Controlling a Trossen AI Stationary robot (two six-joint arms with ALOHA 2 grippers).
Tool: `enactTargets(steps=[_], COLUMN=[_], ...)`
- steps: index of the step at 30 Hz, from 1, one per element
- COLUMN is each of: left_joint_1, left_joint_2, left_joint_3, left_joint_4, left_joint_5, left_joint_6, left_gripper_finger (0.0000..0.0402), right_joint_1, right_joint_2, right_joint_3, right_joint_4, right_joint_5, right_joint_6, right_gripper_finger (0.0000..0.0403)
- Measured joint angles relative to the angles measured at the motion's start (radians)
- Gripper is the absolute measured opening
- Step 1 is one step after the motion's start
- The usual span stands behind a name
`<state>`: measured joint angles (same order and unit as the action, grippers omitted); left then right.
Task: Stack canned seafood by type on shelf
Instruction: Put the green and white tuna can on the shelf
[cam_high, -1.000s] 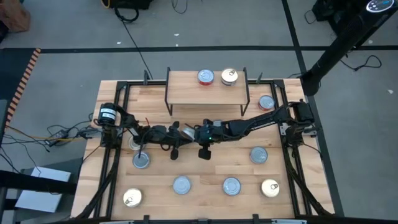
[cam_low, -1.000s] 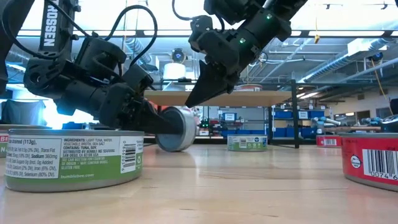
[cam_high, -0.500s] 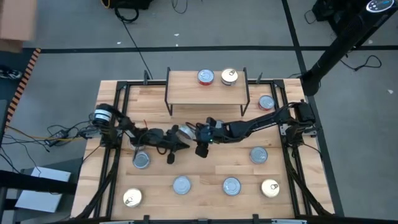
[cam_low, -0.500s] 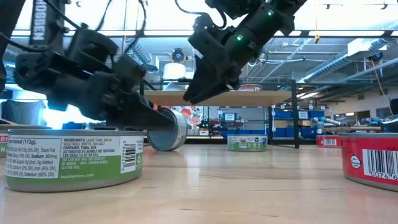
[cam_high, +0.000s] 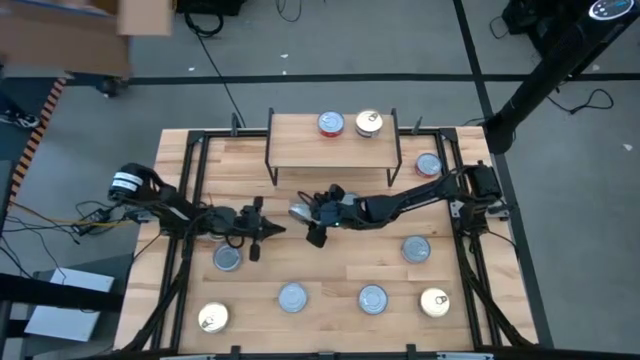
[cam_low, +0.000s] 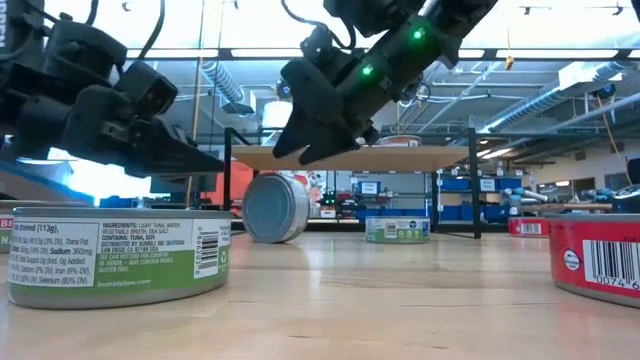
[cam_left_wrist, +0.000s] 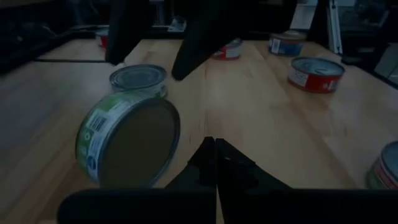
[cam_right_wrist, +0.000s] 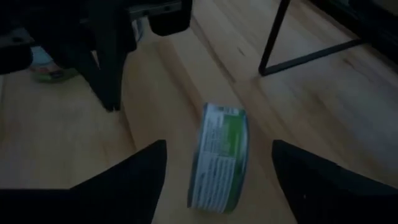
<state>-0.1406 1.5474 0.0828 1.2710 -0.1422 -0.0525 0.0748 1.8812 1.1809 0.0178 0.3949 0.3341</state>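
Around my table (cam_high: 330, 275) of pale wood slats lies a grey floor (cam_high: 330, 40) crossed by dark lines, with black cables (cam_high: 215, 60) trailing over it. Behind, I see blue shelving (cam_low: 490, 195) and bright ceiling lights (cam_low: 255, 52).

tilted tin (cam_high: 301, 210) between both end effectors

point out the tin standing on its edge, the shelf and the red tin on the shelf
tin standing on its edge (cam_low: 274, 208), low view, on its flat round face
shelf (cam_high: 295, 140), high view, on a bare part of the light-wood board
red tin on the shelf (cam_high: 331, 123), high view, on the middle of its top
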Motion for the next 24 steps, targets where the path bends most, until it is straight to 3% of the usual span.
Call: enactTargets(steps=[11, 15, 19, 24], left_joint_1=[0.0, -0.002, -0.006, -0.006], left_joint_2=[-0.005, -0.005, -0.005, -0.005], left_joint_3=[-0.016, -0.018, -0.018, -0.018], left_joint_4=[0.02, 0.023, 0.021, 0.02], left_joint_5=[-0.013, -0.016, -0.018, -0.018], left_joint_6=[-0.002, 0.0, 0.0, 0.0], left_gripper_finger=[0.0001, 0.0001, 0.0001, 0.0001], right_joint_1=[-0.03, -0.03, -0.033, -0.048], right_joint_2=[0.096, 0.089, 0.077, 0.075], right_joint_3=[0.013, 0.013, 0.013, 0.013], right_joint_4=[0.049, 0.059, 0.057, 0.064], right_joint_5=[-0.065, -0.06, -0.062, -0.115], right_joint_6=[-0.011, -0.017, -0.022, -0.023], right_gripper_finger=[0.0272, 0.0227, 0.0152, 0.0143])
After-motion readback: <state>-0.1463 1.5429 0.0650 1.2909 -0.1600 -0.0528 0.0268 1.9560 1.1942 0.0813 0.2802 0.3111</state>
